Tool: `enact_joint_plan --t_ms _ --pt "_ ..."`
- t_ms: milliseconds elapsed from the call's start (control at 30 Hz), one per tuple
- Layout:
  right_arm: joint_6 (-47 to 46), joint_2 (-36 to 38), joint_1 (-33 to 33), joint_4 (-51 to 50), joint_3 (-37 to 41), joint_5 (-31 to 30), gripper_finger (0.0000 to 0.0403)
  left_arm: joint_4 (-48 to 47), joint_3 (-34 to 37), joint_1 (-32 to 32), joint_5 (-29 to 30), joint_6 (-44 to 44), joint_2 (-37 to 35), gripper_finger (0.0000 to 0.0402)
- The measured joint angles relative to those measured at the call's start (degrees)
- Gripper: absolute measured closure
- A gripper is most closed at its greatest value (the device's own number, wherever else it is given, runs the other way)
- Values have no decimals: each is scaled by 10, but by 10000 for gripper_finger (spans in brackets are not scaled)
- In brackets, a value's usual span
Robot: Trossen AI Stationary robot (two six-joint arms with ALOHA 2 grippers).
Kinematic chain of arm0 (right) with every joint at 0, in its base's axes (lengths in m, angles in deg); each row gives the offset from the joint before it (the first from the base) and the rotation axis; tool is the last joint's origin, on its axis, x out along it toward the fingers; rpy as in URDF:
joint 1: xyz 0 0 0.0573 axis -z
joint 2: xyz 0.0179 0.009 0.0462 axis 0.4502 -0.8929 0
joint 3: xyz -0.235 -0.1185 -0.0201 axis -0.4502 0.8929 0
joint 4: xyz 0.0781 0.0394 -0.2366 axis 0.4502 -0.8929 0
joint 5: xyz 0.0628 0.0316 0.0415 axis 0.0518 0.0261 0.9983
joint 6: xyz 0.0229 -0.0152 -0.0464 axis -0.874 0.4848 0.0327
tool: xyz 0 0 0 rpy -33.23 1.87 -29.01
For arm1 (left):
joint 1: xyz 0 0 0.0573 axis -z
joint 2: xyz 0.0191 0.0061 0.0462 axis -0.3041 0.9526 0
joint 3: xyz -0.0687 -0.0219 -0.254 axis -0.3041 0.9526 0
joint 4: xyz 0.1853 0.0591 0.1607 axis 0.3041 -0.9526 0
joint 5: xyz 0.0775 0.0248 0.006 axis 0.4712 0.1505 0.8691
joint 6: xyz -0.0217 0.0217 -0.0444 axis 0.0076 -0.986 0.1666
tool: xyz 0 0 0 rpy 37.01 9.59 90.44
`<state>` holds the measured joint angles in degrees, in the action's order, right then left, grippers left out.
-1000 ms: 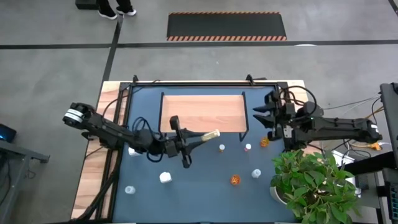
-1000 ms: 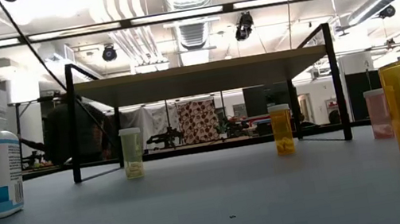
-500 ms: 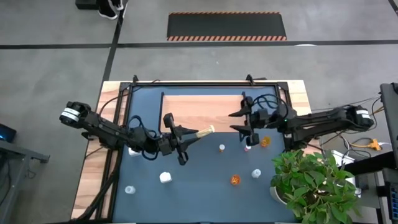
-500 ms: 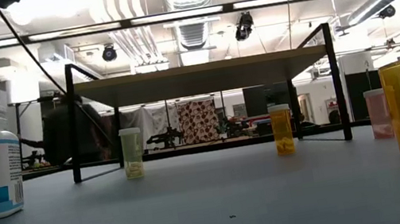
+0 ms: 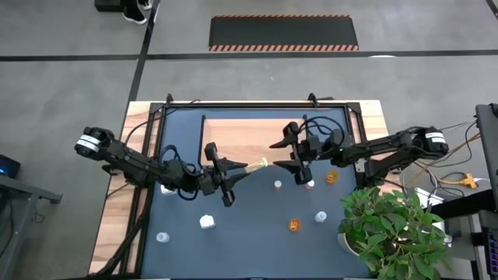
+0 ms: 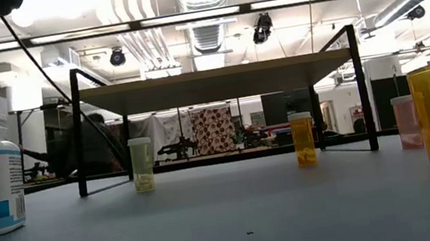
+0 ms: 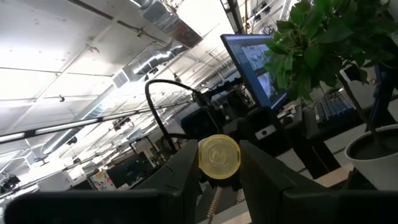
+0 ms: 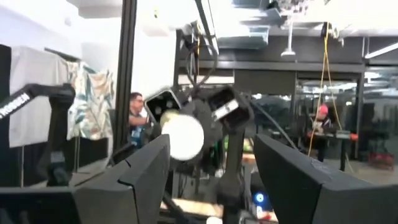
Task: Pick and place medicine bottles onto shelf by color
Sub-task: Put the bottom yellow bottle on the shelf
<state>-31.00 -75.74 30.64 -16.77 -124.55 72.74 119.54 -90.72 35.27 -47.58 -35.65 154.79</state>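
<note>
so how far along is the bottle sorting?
Done: nothing; the shelf board looks bare. In hand: the left gripper holds a pale-capped bottle at the shelf's front edge, with the open right gripper facing it, possibly for a handover. Left: bottles on the blue tabletop, including an orange one and a white one.

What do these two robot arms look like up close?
Both are slim, dark, jointed arms trailing loose black cables. The left arm has a white band near its outer end; the right arm has one too. Each ends in two dark, wedge-shaped fingers.
</note>
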Motion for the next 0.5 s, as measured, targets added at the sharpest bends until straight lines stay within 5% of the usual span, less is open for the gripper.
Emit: enact_joint_plan --t_ms 500 --pt "-19 -46 0 -9 -48 46 168 3 4 -12 0 1 0 323"
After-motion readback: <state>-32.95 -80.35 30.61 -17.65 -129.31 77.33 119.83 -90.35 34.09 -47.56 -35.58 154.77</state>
